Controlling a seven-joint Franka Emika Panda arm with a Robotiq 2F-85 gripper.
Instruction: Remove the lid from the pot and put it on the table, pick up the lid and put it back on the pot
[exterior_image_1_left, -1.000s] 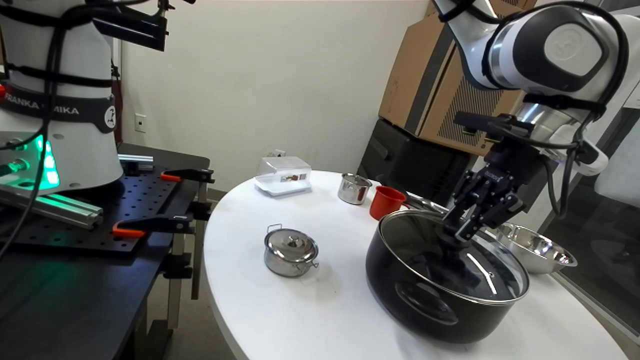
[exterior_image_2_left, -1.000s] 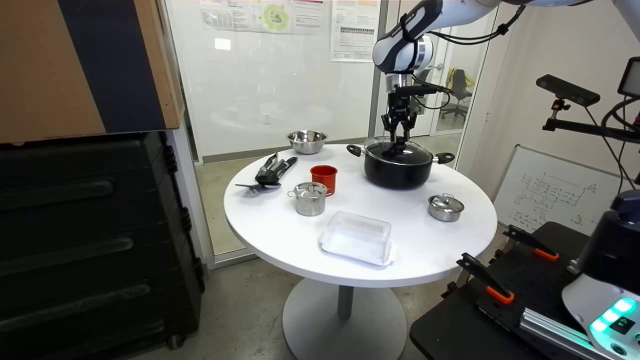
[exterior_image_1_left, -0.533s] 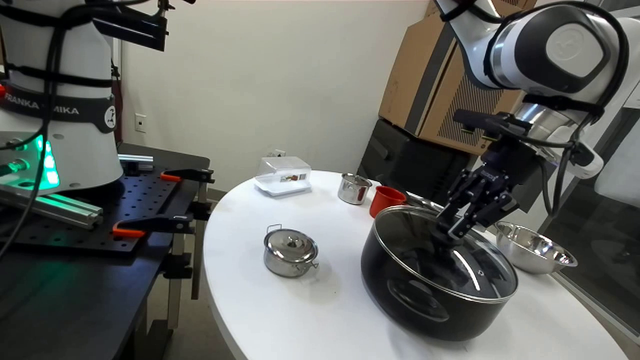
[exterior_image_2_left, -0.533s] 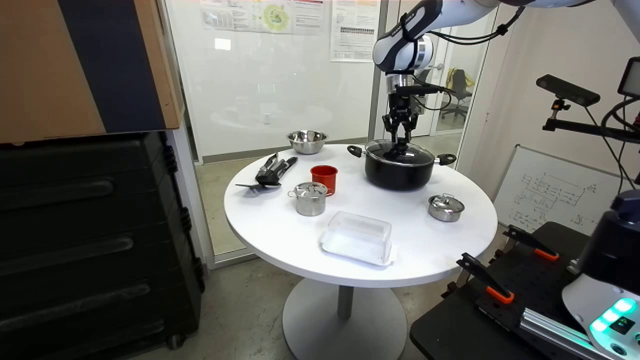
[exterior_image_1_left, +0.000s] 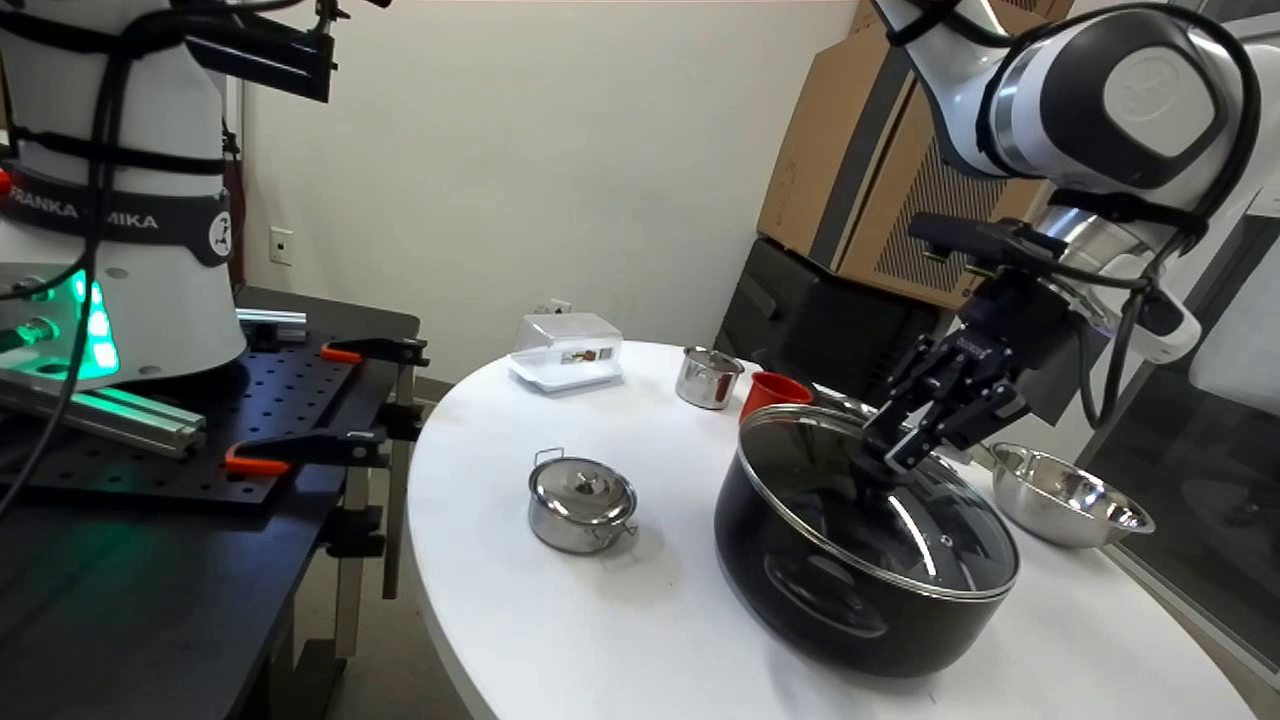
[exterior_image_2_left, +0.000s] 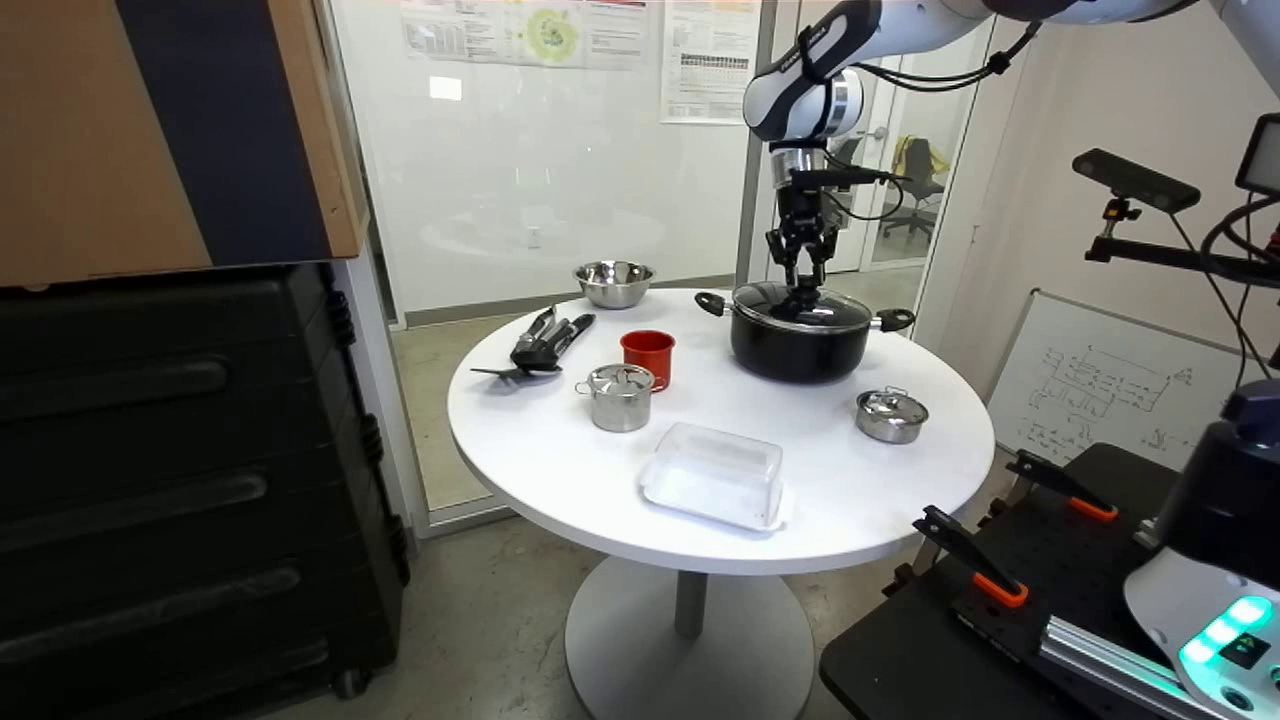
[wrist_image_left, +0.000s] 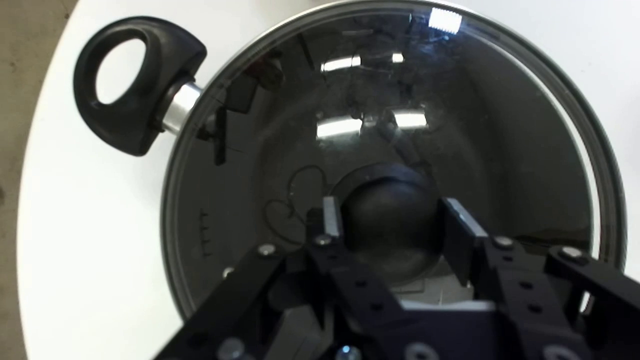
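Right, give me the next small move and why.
Probably ease the jaws open: they're shut on the knob, the lid looks seated on the pot, and the pot has slid along with it, so more sideways travel would likely just drag both.

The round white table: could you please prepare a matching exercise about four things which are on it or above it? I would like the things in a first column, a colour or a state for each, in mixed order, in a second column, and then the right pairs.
Column 1
1. glass lid
2. pot
3. mug
4. steel bowl

Column 2
A. has a black handle on each of two opposite sides
B. shiny silver, open on top
C. its dark knob is clasped in the gripper
D. red

Right pairs: 1-C, 2-A, 3-D, 4-B
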